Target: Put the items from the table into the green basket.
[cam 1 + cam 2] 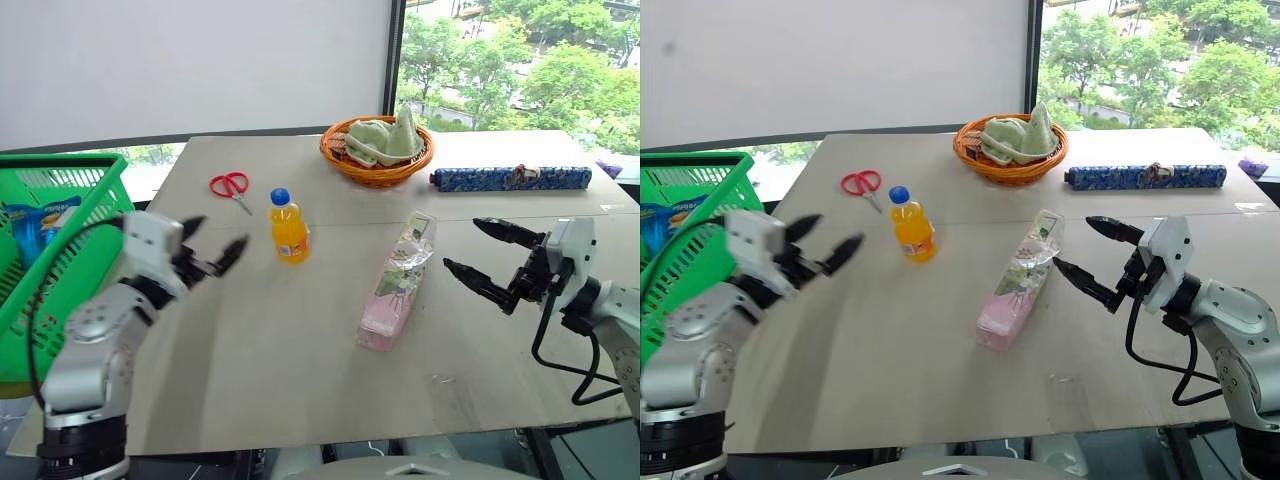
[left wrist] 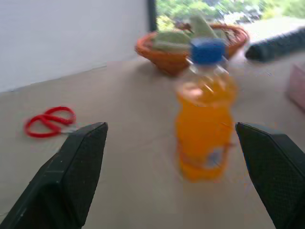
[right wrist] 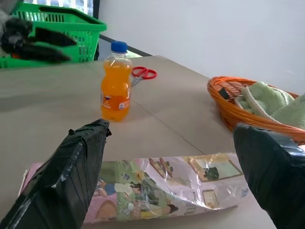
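Nearest the camera, two robot arms reach in over a pale grey-beige table [image 1: 300,380]. The left gripper [image 1: 215,242] hovers above the table's left part, pointing roughly level toward the middle, its two black fingers spread wide with nothing between them. The right gripper [image 1: 488,258] hovers over the right part, pointing level toward the left, its fingers also spread apart and empty.

Between the arms lies a long clear-and-pink flowery packet [image 1: 397,281], flat on the table, running away from the camera, its near end pink. The right gripper's fingertips are near the packet's right side, apart from it. A small orange drink bottle with a blue cap [image 1: 288,226] stands upright just beyond the left gripper. Farther back and to its left lie red-handled scissors [image 1: 231,187], flat on the table.

At the left edge, beside the left arm, is a big green basket [image 1: 60,250] with lattice sides; blue packaging shows inside. A seam crosses the table behind the bottle. Beyond it sits a round orange wicker basket [image 1: 377,150] holding pale green cloth, and to its right a long blue patterned roll [image 1: 510,178].

Behind the table are a white blind and a window onto green trees.

The left wrist view frames the bottle between its spread fingers; the right wrist view looks roughly level across the table, over the packet's printed pictures.
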Controlling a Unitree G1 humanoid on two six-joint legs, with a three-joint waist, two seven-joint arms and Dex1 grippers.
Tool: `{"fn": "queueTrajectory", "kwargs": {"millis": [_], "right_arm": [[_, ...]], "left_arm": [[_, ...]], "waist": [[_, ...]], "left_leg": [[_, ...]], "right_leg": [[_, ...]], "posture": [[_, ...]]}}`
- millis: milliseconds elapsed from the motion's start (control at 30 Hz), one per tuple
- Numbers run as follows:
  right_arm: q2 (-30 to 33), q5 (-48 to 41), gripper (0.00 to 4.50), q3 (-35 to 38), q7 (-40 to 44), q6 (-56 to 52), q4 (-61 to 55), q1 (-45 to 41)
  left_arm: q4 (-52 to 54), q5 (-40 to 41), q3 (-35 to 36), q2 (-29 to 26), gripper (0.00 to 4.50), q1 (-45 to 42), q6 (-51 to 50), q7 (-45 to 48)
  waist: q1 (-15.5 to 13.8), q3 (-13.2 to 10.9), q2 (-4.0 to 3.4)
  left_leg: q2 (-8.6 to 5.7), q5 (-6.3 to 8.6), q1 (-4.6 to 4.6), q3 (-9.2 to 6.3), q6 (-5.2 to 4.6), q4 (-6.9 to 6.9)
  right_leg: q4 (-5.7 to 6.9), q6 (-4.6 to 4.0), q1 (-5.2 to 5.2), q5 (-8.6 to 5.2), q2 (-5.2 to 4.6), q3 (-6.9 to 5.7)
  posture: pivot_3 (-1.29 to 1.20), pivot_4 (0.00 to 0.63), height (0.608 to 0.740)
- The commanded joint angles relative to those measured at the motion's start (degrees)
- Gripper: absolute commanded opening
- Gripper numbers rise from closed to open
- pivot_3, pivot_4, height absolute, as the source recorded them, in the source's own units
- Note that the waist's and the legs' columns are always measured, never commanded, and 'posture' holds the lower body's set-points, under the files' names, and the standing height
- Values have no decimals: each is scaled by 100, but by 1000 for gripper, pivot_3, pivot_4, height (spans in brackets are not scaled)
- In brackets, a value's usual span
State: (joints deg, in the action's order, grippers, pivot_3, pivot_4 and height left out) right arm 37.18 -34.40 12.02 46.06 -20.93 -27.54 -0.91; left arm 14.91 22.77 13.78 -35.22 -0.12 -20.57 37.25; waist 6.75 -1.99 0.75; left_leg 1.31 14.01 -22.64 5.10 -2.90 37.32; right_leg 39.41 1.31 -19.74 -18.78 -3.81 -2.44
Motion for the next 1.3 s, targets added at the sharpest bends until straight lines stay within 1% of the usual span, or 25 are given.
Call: {"fn": "queueTrajectory", "kwargs": {"millis": [33,100,200,233,400,500,600,667,733,833,933,1033,1100,1200,1300], "right_arm": [[9,-40,4500,64,56,136,-83,-113],[31,-24,4500,33,121,152,-130,-51],[119,78,4500,47,208,203,-215,96],[127,92,4500,77,211,221,-223,128],[-6,171,4500,22,89,323,-293,282],[-103,287,4500,-118,2,370,-382,378],[-210,326,4500,-197,-164,317,-463,366],[-238,350,4500,-217,-225,300,-490,374],[-238,403,4500,-214,-266,315,-482,396],[-238,401,4500,-204,-208,390,-446,362],[-245,321,4500,-267,-248,287,-565,209],[-298,179,4500,-419,-323,103,-671,-103],[-383,-71,4500,-503,-415,-98,-752,-383],[-571,-601,4500,-598,-584,-451,-939,-814],[-583,-1244,4500,-566,-454,-695,-1043,-999]], "left_arm": [[-455,-390,-362,296,4464,-597,448,-216],[-857,-607,-525,575,4464,-905,670,-429],[-1395,-935,-893,882,4464,-1225,993,-497],[-1572,-994,-944,990,4464,-1339,1082,-559],[-2699,-1192,-945,1608,4464,-1929,1591,-1052],[-3390,-1450,-1002,1827,4464,-2319,2015,-1318],[-3950,-1662,-997,1873,4464,-2626,2358,-1501],[-4212,-1665,-965,1907,4464,-2768,2477,-1512],[-4309,-1618,-970,1926,3935,-2836,2554,-1409],[-4185,-1433,-901,1987,3088,-2901,2525,-1304],[-3945,-1218,-680,1988,3088,-3108,2385,-1413],[-3861,-1267,-479,1755,3088,-3477,2377,-1698],[-3889,-1443,-316,1422,3088,-3803,2382,-1976],[-4485,-1717,56,527,3088,-4332,2412,-2524],[-5254,-2109,368,-588,3088,-4665,2657,-3244]], "waist": [[-49,0,-1],[-56,0,-1],[-53,2,-1],[-40,3,-5],[21,5,-2],[40,5,-1],[79,5,0],[124,5,1],[156,6,1],[187,5,2],[193,2,6],[218,-11,23],[230,-16,33],[323,-23,39],[434,-24,42]], "left_leg": [[0,0,-3,-1,0,-3],[-1,0,-9,-1,-1,-5],[-2,-3,-17,0,-10,-9],[-2,-14,-18,2,-28,-9],[-2,-6,-23,3,-46,-9],[-2,-6,-22,3,-47,-4],[-2,-6,-22,2,-47,-1],[-2,-6,-22,2,-47,1],[-1,-6,-21,1,-47,1],[-2,-6,-22,2,-46,2],[-2,-6,-22,1,-46,3],[-1,-7,-23,0,-45,6],[1,-7,-23,-3,-44,8],[2,-11,-26,-8,-39,7],[4,-20,-24,-8,-23,-2]], "right_leg": [[0,-1,-4,0,-1,0],[0,-1,-9,0,0,-1],[-7,0,-8,0,2,0],[-8,0,-8,0,3,0],[-23,5,-5,2,9,0],[-21,8,-3,3,13,-1],[-18,10,-3,3,17,0],[-15,11,-3,4,17,0],[-14,11,-3,4,17,0],[-15,12,-2,4,16,0],[-15,12,-2,4,16,-1],[-6,12,-5,4,17,0],[1,12,-8,4,23,0],[4,12,-12,4,29,4],[-3,12,-14,4,34,10]], "posture": [[-220,0,740],[-240,0,740],[-262,0,740],[-262,0,740],[-295,0,740],[-305,0,740],[-310,0,740],[-318,0,740],[-319,0,740],[-312,0,740],[-293,0,740],[-283,0,740],[-276,0,740],[-261,0,740],[-237,0,740]]}}
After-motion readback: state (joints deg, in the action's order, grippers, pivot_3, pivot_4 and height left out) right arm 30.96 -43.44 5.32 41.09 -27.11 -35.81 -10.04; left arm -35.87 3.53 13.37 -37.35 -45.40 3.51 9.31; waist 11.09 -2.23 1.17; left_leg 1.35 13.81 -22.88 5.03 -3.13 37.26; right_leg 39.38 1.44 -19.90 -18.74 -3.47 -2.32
